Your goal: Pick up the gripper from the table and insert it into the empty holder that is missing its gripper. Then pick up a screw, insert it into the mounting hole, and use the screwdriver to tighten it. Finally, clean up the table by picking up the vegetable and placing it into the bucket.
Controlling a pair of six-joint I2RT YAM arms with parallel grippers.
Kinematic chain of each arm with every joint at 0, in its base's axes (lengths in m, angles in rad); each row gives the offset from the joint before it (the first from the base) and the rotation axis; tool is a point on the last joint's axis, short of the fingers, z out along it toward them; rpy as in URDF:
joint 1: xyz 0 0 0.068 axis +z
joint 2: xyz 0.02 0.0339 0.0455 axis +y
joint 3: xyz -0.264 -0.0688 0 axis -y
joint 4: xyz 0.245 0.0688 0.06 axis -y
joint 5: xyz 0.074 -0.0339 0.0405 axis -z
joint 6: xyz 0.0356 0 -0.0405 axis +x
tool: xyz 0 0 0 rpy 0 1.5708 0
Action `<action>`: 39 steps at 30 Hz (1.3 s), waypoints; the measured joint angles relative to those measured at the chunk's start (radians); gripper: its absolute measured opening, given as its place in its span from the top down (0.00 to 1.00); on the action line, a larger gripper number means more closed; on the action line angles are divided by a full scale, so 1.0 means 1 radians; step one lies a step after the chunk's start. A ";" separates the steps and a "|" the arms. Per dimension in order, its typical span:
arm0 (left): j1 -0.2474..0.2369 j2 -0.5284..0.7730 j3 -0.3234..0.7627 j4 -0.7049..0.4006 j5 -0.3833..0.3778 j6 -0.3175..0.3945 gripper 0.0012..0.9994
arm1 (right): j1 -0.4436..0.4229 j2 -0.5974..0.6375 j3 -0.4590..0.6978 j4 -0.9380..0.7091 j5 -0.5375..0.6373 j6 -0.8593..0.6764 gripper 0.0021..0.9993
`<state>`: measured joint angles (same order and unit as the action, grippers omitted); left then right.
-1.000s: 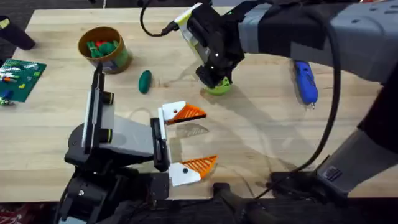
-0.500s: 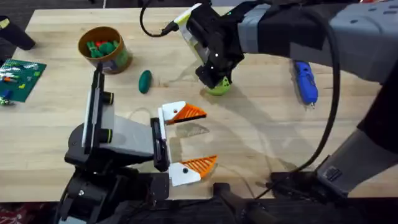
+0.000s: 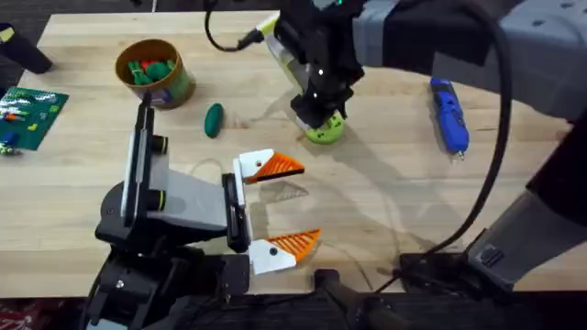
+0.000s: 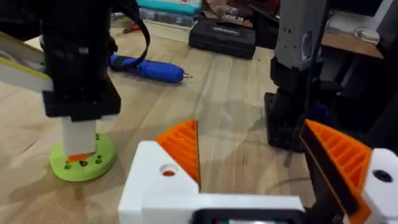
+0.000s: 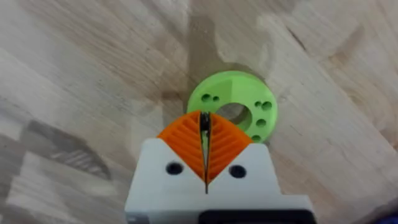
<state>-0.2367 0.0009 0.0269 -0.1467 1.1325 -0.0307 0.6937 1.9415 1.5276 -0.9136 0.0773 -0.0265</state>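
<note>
My right gripper [image 3: 320,114] hangs just over the lime-green ring [image 3: 325,134], also seen from the left wrist [image 4: 78,153]. Its orange pads [image 5: 186,140] are shut on a thin dark screw [image 5: 203,122] above the ring's hole [image 5: 234,112]. My left gripper [image 3: 307,203] rests open near the table's front, with a white, orange-tipped wedge finger [image 3: 266,167] on each side; I cannot tell which is the task's gripper. The blue screwdriver [image 3: 449,114] lies at the right. The dark-green vegetable [image 3: 214,119] lies left of the ring, near the bucket [image 3: 174,90].
A green circuit board [image 3: 29,114] sits at the table's left edge. The bucket holds several green toy pieces. A black cable [image 3: 220,41] runs along the far edge. Bare wood [image 3: 394,183] spreads between the ring and the front right. A black case [image 4: 222,36] lies beyond the screwdriver [image 4: 144,68].
The right gripper has shifted slightly up and away from the ring, so more of the ring shows. The left arm has not moved.
</note>
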 joint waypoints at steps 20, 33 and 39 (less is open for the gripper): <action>0.000 0.000 0.000 0.000 0.000 0.000 0.01 | 0.000 -0.001 0.405 -0.364 -0.008 0.000 0.99; 0.000 0.000 0.000 0.000 0.000 0.000 0.01 | 0.003 -0.108 0.488 -0.420 -0.015 0.000 0.99; 0.000 0.000 0.000 0.000 0.000 0.000 0.01 | 0.004 -0.146 0.499 -0.431 -0.015 0.000 0.99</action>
<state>-0.2367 0.0010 0.0269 -0.1467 1.1324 -0.0305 0.6975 1.7958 2.0266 -1.3447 0.0624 -0.0265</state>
